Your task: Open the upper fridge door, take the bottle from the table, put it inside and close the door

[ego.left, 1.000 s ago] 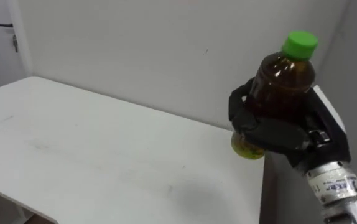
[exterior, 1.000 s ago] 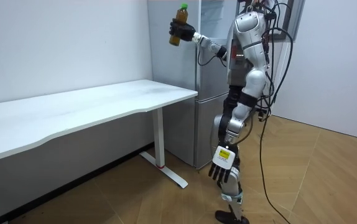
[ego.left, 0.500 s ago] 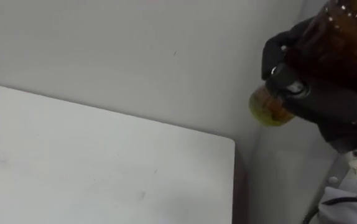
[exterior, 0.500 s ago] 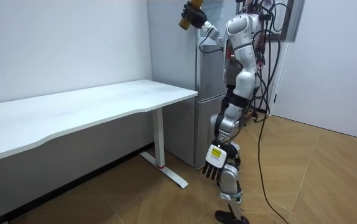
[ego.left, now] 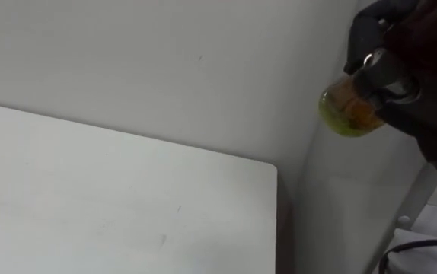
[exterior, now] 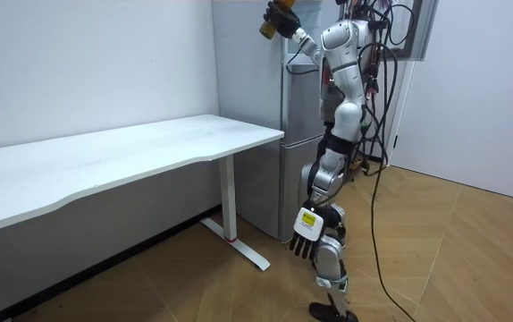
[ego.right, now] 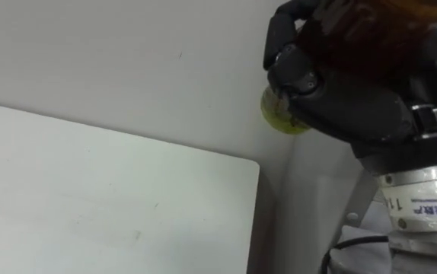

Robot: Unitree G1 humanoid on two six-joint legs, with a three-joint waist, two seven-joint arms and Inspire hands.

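A brown bottle (ego.right: 367, 27) with a yellow-green bottom (ego.left: 346, 113) is held high in my right hand (ego.right: 355, 106), whose dark fingers are curled round its body. Its cap is cut off by the top of the eye views. In the room view the bottle (exterior: 269, 21) is up by the top front corner of the grey fridge (exterior: 261, 134), at the end of my raised right arm. My left hand (exterior: 305, 245) hangs at my side with relaxed, straight fingers, holding nothing. I stand close in front of the fridge.
The white table (ego.left: 89, 205) fills the lower left, its right end close to the fridge's side wall (ego.left: 340, 205). A white wall rises behind it. In the room view the table (exterior: 105, 161) stretches left of the fridge over wooden floor.
My right hand has lifted the bottle higher and nearer the fridge's top. The eye views have shifted right, so the table slid left in them. My body leans a little more toward the fridge.
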